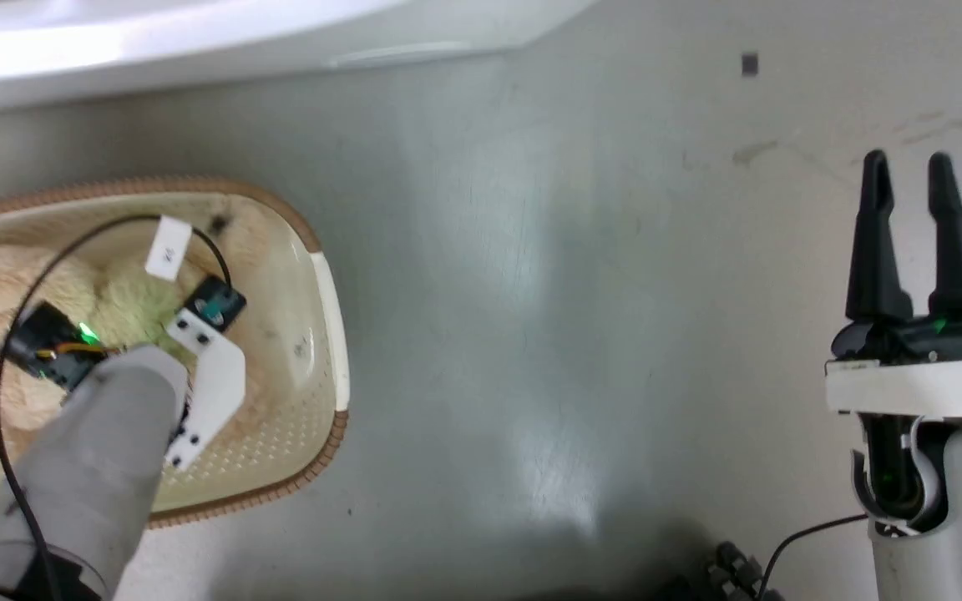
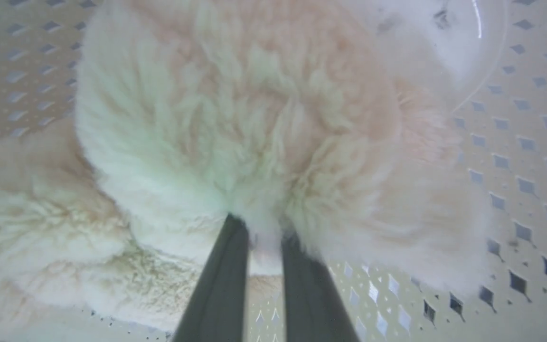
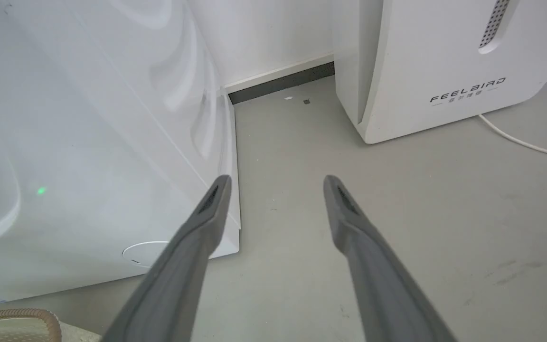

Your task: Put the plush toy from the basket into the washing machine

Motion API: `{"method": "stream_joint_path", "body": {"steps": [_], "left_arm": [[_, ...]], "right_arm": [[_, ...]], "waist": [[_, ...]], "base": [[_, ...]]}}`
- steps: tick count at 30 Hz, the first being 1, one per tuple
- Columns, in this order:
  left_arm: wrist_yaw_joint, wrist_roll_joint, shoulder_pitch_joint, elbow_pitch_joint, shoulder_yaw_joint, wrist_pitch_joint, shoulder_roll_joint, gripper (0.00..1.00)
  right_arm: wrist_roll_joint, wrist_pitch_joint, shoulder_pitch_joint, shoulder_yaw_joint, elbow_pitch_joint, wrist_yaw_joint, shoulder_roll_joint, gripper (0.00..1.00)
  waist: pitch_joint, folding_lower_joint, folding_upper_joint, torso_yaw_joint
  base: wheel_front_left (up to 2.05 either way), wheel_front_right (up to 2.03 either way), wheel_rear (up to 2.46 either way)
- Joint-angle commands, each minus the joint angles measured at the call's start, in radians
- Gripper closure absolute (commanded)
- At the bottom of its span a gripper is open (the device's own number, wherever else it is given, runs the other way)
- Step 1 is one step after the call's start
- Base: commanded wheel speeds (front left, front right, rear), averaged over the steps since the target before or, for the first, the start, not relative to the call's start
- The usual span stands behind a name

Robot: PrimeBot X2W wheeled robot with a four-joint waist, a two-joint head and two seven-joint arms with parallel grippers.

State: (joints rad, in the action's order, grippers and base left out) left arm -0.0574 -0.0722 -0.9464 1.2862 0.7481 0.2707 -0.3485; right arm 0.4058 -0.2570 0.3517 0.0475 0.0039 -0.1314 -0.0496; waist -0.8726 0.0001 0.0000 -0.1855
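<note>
My left tool (image 2: pixel 264 228) is down inside the basket (image 1: pixel 326 334). Its two fingers are drawn almost together with a tuft of the toy (image 2: pixel 254 118) between them, tips buried in the fur, so I judge it clamped on the toy. The toy lies on the basket's bottom, its bulk toward the left end, the right end bare. The washer (image 1: pixel 113 50) stands beyond the basket's far rim, straight ahead of me; I cannot see its porthole from here. So the move I expect is up over that rim, then forward. My right tool (image 1: pixel 907 179) hangs over the floor (image 1: pixel 573 292), well apart from the basket, fingers spread and holding nothing. The left arm is the nearer one.
</note>
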Motion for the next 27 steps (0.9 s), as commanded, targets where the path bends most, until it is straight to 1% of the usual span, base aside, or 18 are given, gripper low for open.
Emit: {"method": "stream_joint_path", "body": {"steps": [1, 9, 15, 20, 27], "left_arm": [[-0.004, -0.007, 0.023, 0.005, -0.001, -0.012, 0.003, 1.0], [-0.02, -0.04, 0.107, 0.005, 0.001, -0.106, 0.039, 1.0], [-0.037, -0.069, 0.161, 0.005, 0.0, -0.182, 0.078, 1.0], [-0.047, -0.101, 0.208, 0.005, -0.008, -0.229, 0.103, 1.0], [-0.057, -0.154, 0.288, 0.005, -0.03, -0.329, 0.128, 1.0]], "right_arm": [[-0.001, -0.005, -0.016, 0.002, 0.015, 0.001, -0.001, 0.0], [-0.018, -0.005, -0.069, 0.004, 0.068, 0.001, -0.001, 0.0], [-0.044, -0.005, -0.131, 0.011, 0.099, 0.001, -0.001, 0.0], [-0.065, -0.005, -0.185, 0.015, 0.125, 0.001, -0.001, 0.0], [-0.083, -0.005, -0.263, 0.028, 0.161, 0.001, -0.001, 0.0]], "waist": [[0.058, -0.0001, 0.0, 0.012], [0.212, -0.0001, 0.0, 0.047], [0.333, -0.0001, 0.0, 0.093], [0.425, -0.0001, 0.0, 0.125], [0.554, -0.0001, 0.0, 0.158]], "base": [[0.0, 0.0, 0.0], [0.0, 0.0, 0.0], [0.0, 0.0, 0.0], [0.0, 0.0, 0.0], [0.0, 0.0, 0.0]]}}
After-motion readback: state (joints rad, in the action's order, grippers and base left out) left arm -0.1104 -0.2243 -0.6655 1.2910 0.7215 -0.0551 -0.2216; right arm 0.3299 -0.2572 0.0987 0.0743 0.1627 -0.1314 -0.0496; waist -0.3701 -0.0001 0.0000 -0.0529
